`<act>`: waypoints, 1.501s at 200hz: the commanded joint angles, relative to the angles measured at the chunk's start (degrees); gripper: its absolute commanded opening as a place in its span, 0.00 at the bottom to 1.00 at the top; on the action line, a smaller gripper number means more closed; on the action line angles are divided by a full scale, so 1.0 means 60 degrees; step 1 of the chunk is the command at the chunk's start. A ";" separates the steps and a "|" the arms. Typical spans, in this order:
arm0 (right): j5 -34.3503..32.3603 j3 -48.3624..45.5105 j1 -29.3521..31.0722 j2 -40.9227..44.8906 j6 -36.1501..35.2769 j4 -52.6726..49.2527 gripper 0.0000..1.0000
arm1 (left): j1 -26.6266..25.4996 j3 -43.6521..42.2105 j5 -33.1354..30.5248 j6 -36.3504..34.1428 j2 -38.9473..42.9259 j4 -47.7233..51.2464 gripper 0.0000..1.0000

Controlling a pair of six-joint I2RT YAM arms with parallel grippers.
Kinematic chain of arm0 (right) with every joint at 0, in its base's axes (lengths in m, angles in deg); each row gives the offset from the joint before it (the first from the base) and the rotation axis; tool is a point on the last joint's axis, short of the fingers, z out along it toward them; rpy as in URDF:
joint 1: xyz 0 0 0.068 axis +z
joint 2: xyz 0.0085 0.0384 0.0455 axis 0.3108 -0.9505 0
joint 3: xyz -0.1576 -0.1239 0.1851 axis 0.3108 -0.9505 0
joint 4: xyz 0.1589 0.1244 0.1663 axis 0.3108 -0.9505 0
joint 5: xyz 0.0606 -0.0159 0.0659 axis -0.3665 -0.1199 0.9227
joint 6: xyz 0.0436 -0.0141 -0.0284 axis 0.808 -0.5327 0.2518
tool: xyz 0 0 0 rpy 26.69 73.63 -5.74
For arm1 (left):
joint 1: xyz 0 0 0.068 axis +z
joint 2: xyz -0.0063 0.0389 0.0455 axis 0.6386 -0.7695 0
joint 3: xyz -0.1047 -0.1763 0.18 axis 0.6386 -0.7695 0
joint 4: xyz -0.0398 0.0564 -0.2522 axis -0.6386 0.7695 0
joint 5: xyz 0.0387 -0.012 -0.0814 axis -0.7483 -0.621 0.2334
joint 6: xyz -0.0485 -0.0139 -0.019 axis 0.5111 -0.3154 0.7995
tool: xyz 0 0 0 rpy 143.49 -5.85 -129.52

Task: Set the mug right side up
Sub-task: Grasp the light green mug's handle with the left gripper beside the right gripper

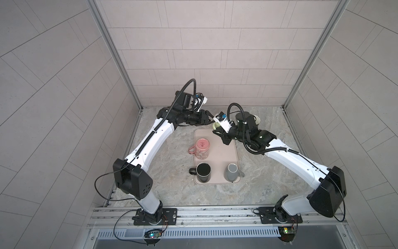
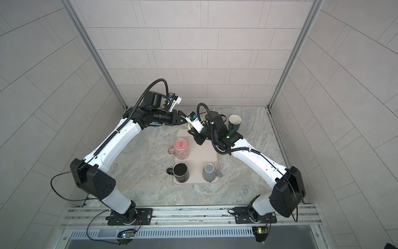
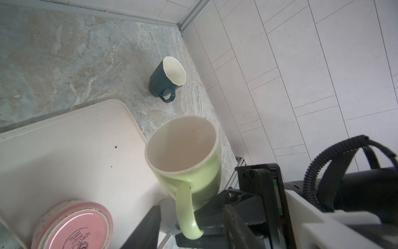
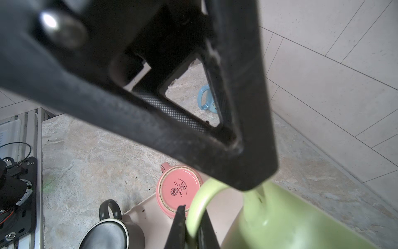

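A pale green mug hangs tilted over the far end of the beige tray, its mouth facing the left wrist camera. My right gripper is shut on the mug's handle. My left gripper stands open with the handle between its jaws. Its fingers are still clear of the mug's body by the handle. In both top views the arms hide most of the green mug, where the left gripper meets the right gripper. A pink mug stands upside down on the tray.
A black mug and a grey mug stand upright at the tray's near end. A dark green mug stands on the marble at the back right. A blue mug sits by the back wall, under the left arm.
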 commanded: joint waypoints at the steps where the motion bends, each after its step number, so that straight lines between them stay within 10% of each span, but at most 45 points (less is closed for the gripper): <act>1: -0.0139 0.0386 0.0078 0.0411 -0.0335 0.0879 0.00 | -0.0047 0.0281 -0.0045 -0.0215 -0.0237 0.0374 0.51; 151: -0.0205 0.0545 0.0194 0.0109 -0.0227 0.1215 0.00 | -0.0369 0.0256 0.0218 0.0040 -0.0677 0.0362 0.41; 300: -0.0899 0.0547 0.0187 0.0265 -0.0671 0.1328 0.00 | -0.0443 0.0331 0.0231 -0.0557 -0.0776 0.1185 0.00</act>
